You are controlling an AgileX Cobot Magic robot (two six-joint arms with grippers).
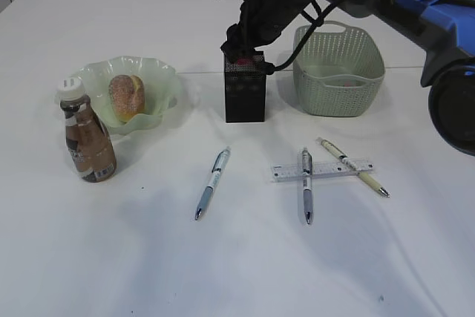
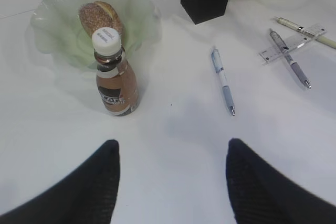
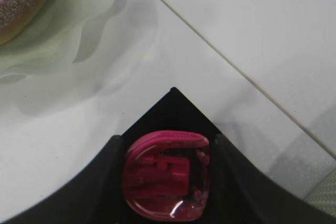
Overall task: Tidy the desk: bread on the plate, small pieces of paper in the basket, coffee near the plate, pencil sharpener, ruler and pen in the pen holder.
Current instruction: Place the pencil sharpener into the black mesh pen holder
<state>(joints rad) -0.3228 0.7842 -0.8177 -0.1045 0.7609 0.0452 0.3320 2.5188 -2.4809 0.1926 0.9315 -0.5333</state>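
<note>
The right gripper (image 3: 168, 182) is pinching the pink translucent plastic pencil sharpener (image 3: 167, 176) over the black square mesh pen holder (image 1: 244, 87); next, it needs releasing inside.

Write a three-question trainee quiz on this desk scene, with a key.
1. True or false: the bread lies in the plate.
2. What does the right gripper hold above the pen holder? A) a pen B) a pink pencil sharpener C) the ruler
3. How many pens lie on the desk?

Key:
1. True.
2. B; it sits between the fingers over the holder's opening.
3. Three: one alone, two crossing the ruler.
</note>
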